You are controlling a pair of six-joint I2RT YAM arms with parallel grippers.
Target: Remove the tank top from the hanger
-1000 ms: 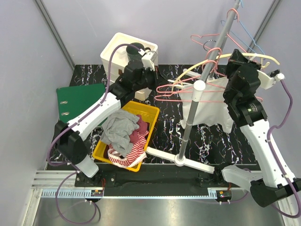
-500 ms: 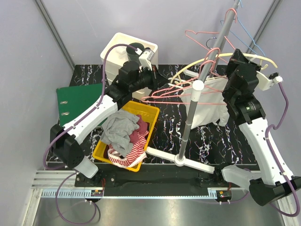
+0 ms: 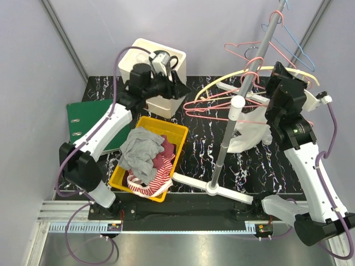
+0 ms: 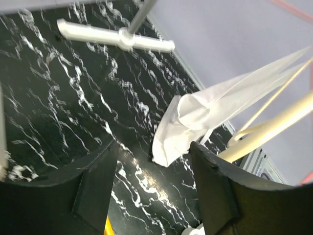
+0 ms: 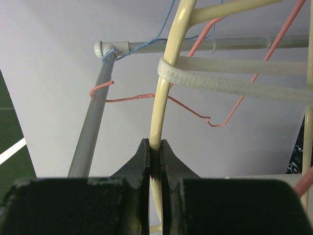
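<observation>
**Tank top nearer the right arm, low at its 7 o'clock**

In the top view, the tank top (image 3: 249, 130) is seen bunched and drooping toward the table just right of the rack pole (image 3: 227, 133). It is hung from the right-hand part of the cream hanger (image 3: 222, 83). The hanger's long axis runs roughly from 9 to 3 o'clock.

The right gripper (image 5: 155, 152) is clamped on the hanger's cream rod. A white strap is looped over that rod just beyond the fingers. From this gripper the cloth lies at about 7 o'clock, close by.

The left gripper (image 4: 154, 147) is spread with nothing between its fingers. It is held over by the white bin (image 3: 141, 55). From it the tank top lies at about 4 o'clock, well apart. It is judged that the cloth must be drawn off along the hanger's axis by the free left arm.

The following are counted:
- one tank top
- one cream hanger
- one rack
- one yellow basket (image 3: 119, 177) of clothes
- one green folder (image 3: 91, 113)
- several pink and blue wire hangers, whose exact number cannot be told
</observation>
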